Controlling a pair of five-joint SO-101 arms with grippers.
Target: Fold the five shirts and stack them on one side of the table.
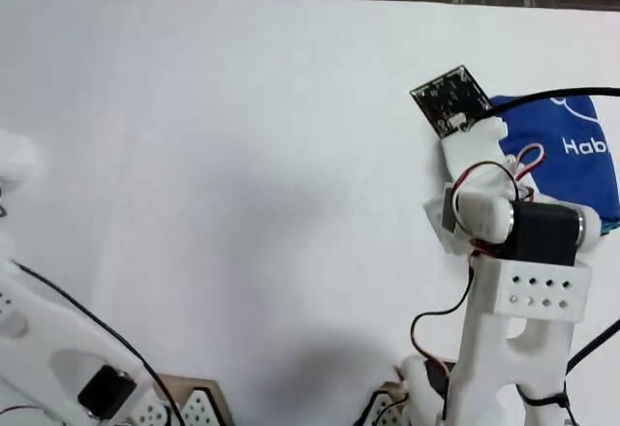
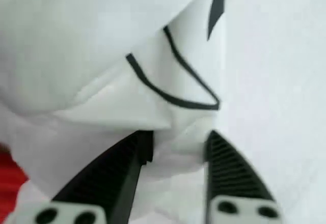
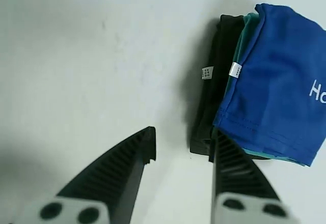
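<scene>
While the right pincer (image 3: 183, 137) hangs just above the table (image 1: 242, 155) with its jaws apart and nothing between them, one of its fingers (image 3: 234, 168) lies in front of the near corner of a stack of folded shirts. In that stack a blue shirt (image 3: 275, 81) with white lettering lies on top, a teal shirt (image 3: 243, 40) shows as a thin edge beneath it, and a black shirt (image 3: 219, 71) is at the bottom. A small white tag (image 3: 234, 70) sticks out at the blue shirt's edge, and another tag (image 3: 207, 73) sits on the black one.

From the high view the stack sits at the table's right edge, and the right arm (image 1: 513, 252), with its wrist circuit board (image 1: 450, 99) and cables, covers part of the blue shirt.

The left pincer (image 2: 175, 142) also has its jaws apart, with a bunched fold of a white shirt (image 2: 102, 40) between them. The fold is not pinched. That shirt carries thin black lines and lies crumpled on the table. A red patch (image 2: 10, 183) shows beside it. The left arm (image 1: 58, 349) sits at the table's near left corner.
</scene>
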